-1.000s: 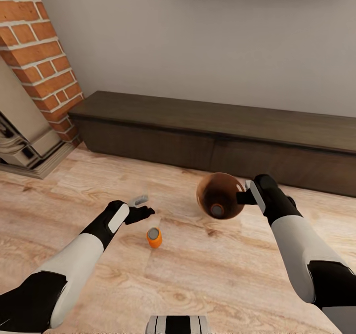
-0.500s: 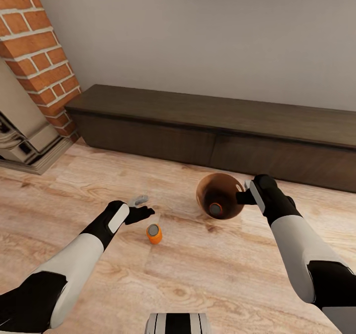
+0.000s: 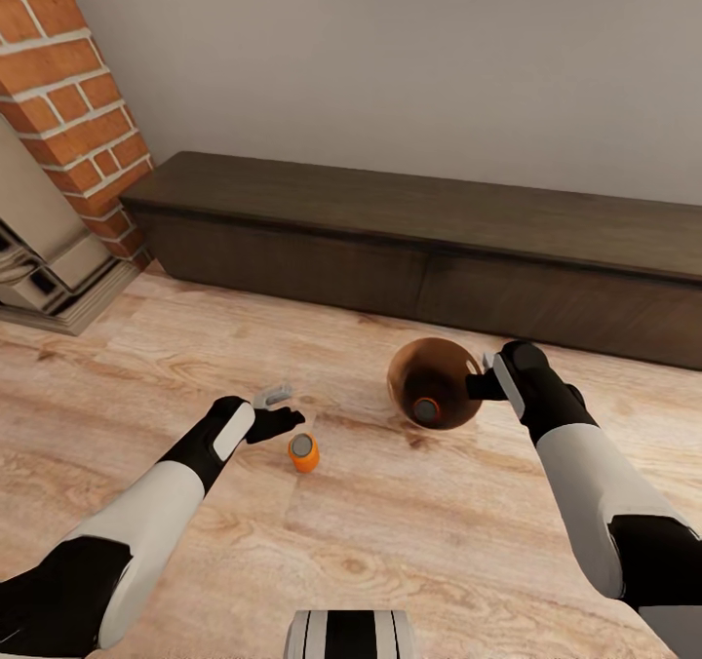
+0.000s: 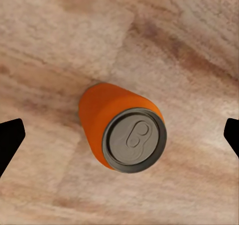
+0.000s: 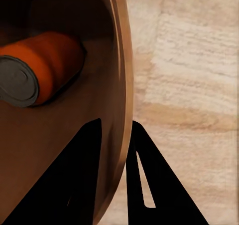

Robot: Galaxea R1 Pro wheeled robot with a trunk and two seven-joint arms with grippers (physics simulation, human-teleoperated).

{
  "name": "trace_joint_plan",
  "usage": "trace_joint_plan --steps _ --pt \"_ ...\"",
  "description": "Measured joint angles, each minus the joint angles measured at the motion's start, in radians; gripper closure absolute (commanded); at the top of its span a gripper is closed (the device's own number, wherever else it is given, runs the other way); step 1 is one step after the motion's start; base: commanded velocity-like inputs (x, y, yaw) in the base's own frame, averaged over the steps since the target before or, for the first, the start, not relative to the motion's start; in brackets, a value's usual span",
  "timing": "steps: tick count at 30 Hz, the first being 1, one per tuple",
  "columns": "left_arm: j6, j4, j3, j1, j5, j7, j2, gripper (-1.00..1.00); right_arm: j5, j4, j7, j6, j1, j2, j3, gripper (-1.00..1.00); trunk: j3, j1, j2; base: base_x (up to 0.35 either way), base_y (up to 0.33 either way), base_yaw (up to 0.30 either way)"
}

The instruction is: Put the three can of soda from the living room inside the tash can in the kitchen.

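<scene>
**Soda can on the floor, left gripper poised over it**

Soda is half collected, by the look of it: one orange can (image 5: 35,78) already lies on its side inside the trash can (image 3: 434,384), and a second orange can (image 3: 303,451) stands upright on the pale wood floor (image 3: 439,542). No third can appears in these pictures.

In the head view, the standing can sits near the centre of the floor, with the left gripper (image 3: 278,408) just beside it at about ten o'clock. The trash can hangs at roughly two o'clock from the standing can, well apart from it, with the dark low cabinet (image 3: 439,240) beyond at twelve o'clock and the brick fireplace (image 3: 68,94) off at ten.

The left wrist view looks down on the can's silver top (image 4: 134,140). Two dark fingertips (image 4: 10,140) stand wide apart on either side of it, touching nothing, so that gripper is spread and empty. The right gripper (image 5: 127,150) pinches the trash can's rim, one finger inside the wall and one outside.

The step in hand seems to be the pickup of the second can. The next move likely calls for lowering the left gripper until the fingers flank the can's body, then closing squarely; an off-centre squeeze could tip it over.
</scene>
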Motion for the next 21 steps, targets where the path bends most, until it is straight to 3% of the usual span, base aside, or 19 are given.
trace_joint_plan --steps 21 --pt "-0.014 0.000 -0.004 0.001 0.000 0.000 0.000 -1.00 -0.005 0.015 0.000 0.000 -0.023 0.001 0.013 1.00 0.000 0.007 0.000 0.000 0.000 0.000"
